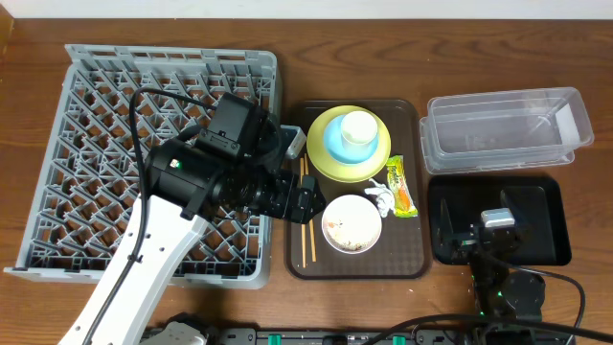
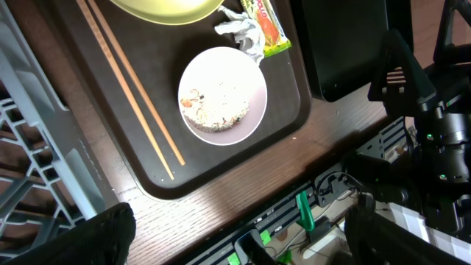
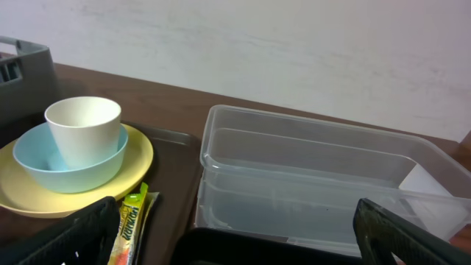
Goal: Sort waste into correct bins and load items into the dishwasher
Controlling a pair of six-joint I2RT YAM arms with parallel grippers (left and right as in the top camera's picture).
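A: Your white bowl [image 1: 374,232] sits at the lower middle of the overhead frame, on the brown serving tray [image 1: 414,266]. It is round and pale, with beige food scraps [image 2: 213,107] crumbled across its floor. The chopsticks [image 1: 308,235] lie side by side just left of it.

B: Your left gripper [image 1: 305,199] hovers over the tray's left edge, jaws spread wide, nothing between them. Your right gripper [image 1: 476,222] is likewise released and empty, above the black tray [image 1: 548,206] at lower right.

A: The left wrist view gives you what the overhead blurs: the separate crumbs, plus the crumpled tissue [image 2: 239,33] at the bowl's upper rim and the snack wrapper [image 2: 268,26] beside it.

B: The right wrist view gives you the stack side-on: the white cup [image 3: 83,125] stands inside the light blue bowl [image 3: 37,165], which rests on the yellow-green plate [image 3: 140,154], with the clear tub [image 3: 309,158] to the right. Only the overhead shows you the whole grey dish rack [image 1: 172,53], filling the left of the frame.
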